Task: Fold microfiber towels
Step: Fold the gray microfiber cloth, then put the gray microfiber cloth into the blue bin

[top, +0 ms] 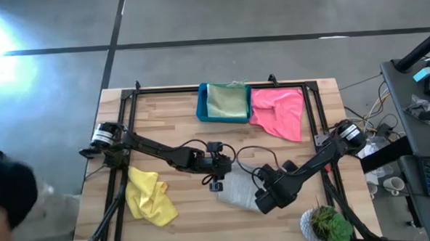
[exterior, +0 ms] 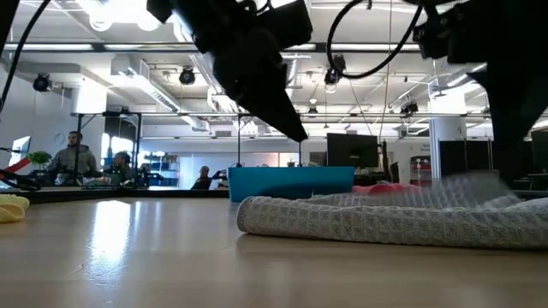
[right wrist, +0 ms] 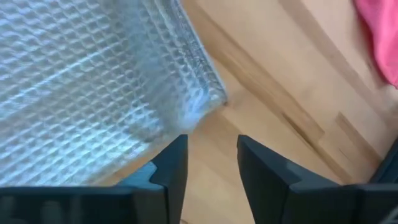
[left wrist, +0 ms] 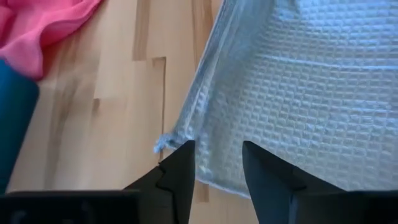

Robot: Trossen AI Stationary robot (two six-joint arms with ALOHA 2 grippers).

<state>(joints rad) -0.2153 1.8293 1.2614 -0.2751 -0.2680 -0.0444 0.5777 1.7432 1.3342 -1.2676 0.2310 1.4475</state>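
grey towel (top: 240, 190) partly under right gripper (top: 265, 200)

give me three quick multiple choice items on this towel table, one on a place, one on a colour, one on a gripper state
1. Where is the yellow towel?
A in the bin
B on the table's left side, near the front
C under the right arm

2. What colour is the towel between the grippers?
A light grey
B pink
C lime

3. How is the left gripper?
A shut on the towel
B open
C out of view

1 B: yellow towel lies left.
2 A: light grey towel lies between both arms.
3 B: left gripper shows a gap between its fingers.
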